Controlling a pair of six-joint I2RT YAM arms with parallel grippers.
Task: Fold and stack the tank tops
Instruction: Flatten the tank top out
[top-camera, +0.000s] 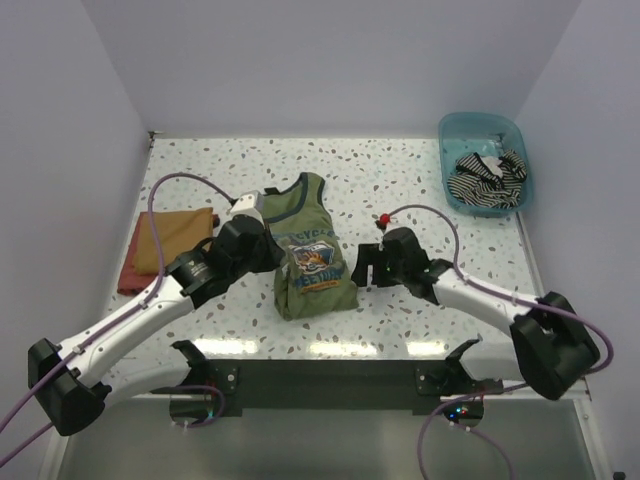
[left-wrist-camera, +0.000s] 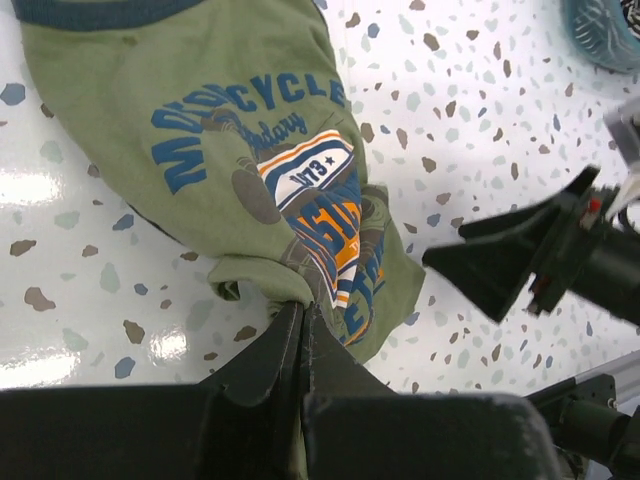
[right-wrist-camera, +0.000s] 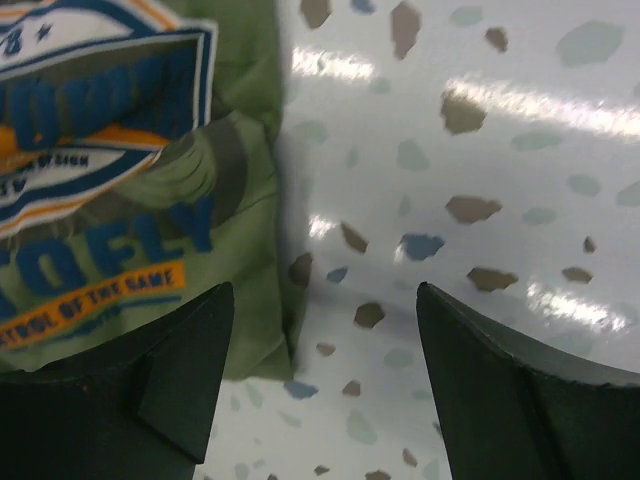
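olive-green cloth is sitting pinched in the left hand (left-wrist-camera: 303, 312), whose two fingers are pressing together on a puckered fold of the olive-green sleeveless tank top with navy trim and a motorcycle chest print (top-camera: 312, 255). the garment is lying on the speckled terrazzo-pattern surface (top-camera: 400, 180) directly between the two hands, narrowed into a rough bundle. the right hand (right-wrist-camera: 325, 300) is standing wide and gripping nothing, with the shirt's edge lying under one finger and bare surface under the other.

i am judging the task as early. this first top is looking partly folded but lumpy, not yet a flat finished packet. the black-and-white striped tank top with dark trim (top-camera: 487, 175) is lying crumpled in the translucent teal plastic bin (top-camera: 446, 150), well beyond the right hand toward the far corner, and is looking unfolded. left to do, by my reading: finishing this fold, fetching and folding the striped one, and stacking the two. a folded orange cloth (top-camera: 175, 240) is resting just outside the left hand, on a red one.
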